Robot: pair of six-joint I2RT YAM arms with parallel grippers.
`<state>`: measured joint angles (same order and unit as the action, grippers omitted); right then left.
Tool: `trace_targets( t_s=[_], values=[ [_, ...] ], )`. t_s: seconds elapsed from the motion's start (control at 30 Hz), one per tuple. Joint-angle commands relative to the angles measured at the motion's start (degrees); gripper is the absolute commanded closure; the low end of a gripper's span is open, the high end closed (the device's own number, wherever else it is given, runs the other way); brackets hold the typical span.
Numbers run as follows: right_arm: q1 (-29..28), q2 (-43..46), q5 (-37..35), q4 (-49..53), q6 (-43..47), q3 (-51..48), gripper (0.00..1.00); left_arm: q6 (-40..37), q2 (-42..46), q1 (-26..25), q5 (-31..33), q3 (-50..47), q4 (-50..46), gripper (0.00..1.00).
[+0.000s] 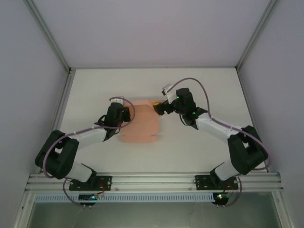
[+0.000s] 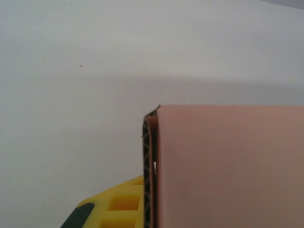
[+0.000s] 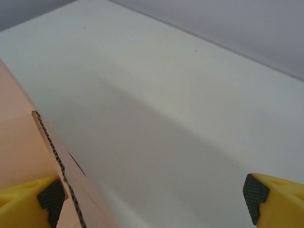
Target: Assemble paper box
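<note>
The left gripper [image 1: 126,115] is clenched on the left edge of the paper box [image 1: 140,126], which lies as a salmon-pink piece of card in the middle of the white table [image 1: 204,90]. In the left wrist view one yellow finger [image 2: 111,206] shows at the bottom, pressed close against the corrugated edge of the card, and the pink face fills the lower right of the frame. The right gripper [image 3: 152,199] is spread wide and grasps nothing. Its left pad [image 3: 47,195] sits right against the card's raised edge at the lower left of its view, while the other pad [image 3: 256,195] stands far off over bare table. From above, the left arm reaches in from the lower left with its elbow low. The right arm curves in from the lower right, its gripper at the card's upper right corner.
</note>
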<state>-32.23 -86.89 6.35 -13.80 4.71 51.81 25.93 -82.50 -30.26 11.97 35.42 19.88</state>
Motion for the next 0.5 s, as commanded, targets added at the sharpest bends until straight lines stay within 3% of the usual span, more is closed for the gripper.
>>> trace_targets(
  t_s=[0.0,0.27,0.47],
  values=[
    [-2.0,-2.7,-6.3,-3.0,-0.6,2.2,0.01,1.3,-0.2,-0.1,-2.0,2.6,-0.4,1.0],
    [-6.9,-9.0,-19.4,-16.8,2.3,3.0,0.01,0.6,-2.2,-1.1,-2.8,4.3,-1.8,1.0],
    [-9.5,-11.5,-26.4,-21.1,3.9,3.5,0.01,0.7,-2.5,-1.7,-1.3,4.9,-2.8,1.0]
  ],
)
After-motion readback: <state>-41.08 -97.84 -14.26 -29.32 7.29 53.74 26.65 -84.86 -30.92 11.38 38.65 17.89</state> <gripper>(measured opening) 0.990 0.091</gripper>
